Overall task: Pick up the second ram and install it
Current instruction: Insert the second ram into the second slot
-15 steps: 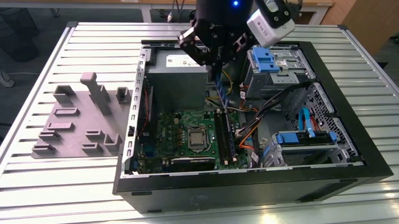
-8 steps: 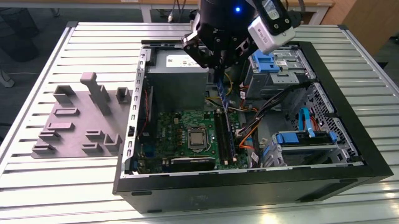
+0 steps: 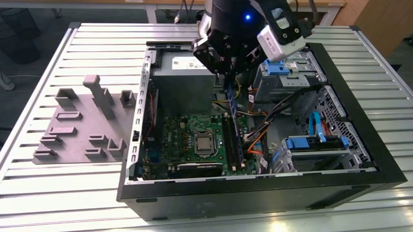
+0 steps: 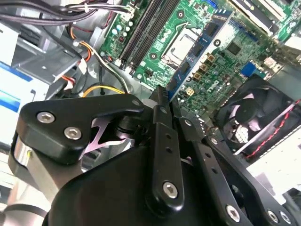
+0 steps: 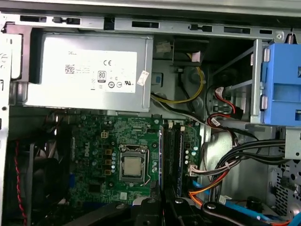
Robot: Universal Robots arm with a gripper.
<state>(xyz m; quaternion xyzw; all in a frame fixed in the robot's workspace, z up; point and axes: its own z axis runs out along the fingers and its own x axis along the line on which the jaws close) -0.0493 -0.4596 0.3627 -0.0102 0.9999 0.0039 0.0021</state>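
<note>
A table [image 3: 77, 193] of pale slatted metal profiles is seen in the exterior view. Beyond its far edge, dark grey floor [image 3: 38, 14] and a wooden furniture panel [image 3: 380, 19] are noted. Bright reflections are observed along the near edge.

- One open computer case [image 3: 258, 193] lying on the slatted counter [image 3: 38, 193];
- One green motherboard [image 3: 187, 140] inside it, with one bare processor [image 3: 204, 143] in its socket;
- One grey power supply [image 5: 89, 75] bearing one white label;
- One dark-blue ram stick [image 4: 200, 47] gripped edge-on in the one tool [image 4: 162, 101];
- One ram stick [image 3: 228, 140] seated in the slots, as far as the exterior view shows;
- One black fan [image 4: 256, 115] with one red wire across it;
- One grey fixture tray [image 3: 84, 123] beside the case, with several upright holders; the exact count is hard to tell;
- Two blue drive brackets [image 3: 276, 67] in the exterior view.
</note>
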